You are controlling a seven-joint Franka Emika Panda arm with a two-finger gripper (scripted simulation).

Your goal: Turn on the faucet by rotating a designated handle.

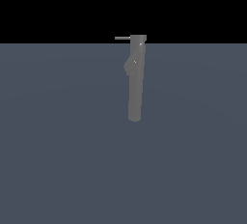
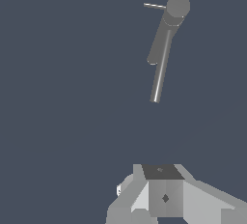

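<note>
The faucet (image 1: 135, 83) is a plain matte grey tube on a flat blue-grey floor (image 1: 58, 146), sitting a little toward the exterior view's right of centre. In that view it stands upright as a long straight shaft, its rounded base at the bottom and its slightly wider capped end at the top, against the black background. Partway along the tube a long straight spout juts out, seen nearly end-on in the exterior view.

The handle (image 1: 122, 38) is a very thin light-grey rod, far slimmer than the tube. It projects sideways from the capped end toward the exterior view's left, straight and level. Nothing touches it.

From the wrist camera the faucet (image 2: 163, 49) appears slanted, with its round cap plainly visible and the handle (image 2: 154, 6) sticking out beside the cap as a fine pale line.

The gripper (image 2: 164, 194) shows only in the wrist view, as blocky grey and white body parts at the frame's edge, well apart from the faucet. Its fingertips are out of the picture, so I cannot tell how far it is open. It is touching neither faucet nor handle.
</note>
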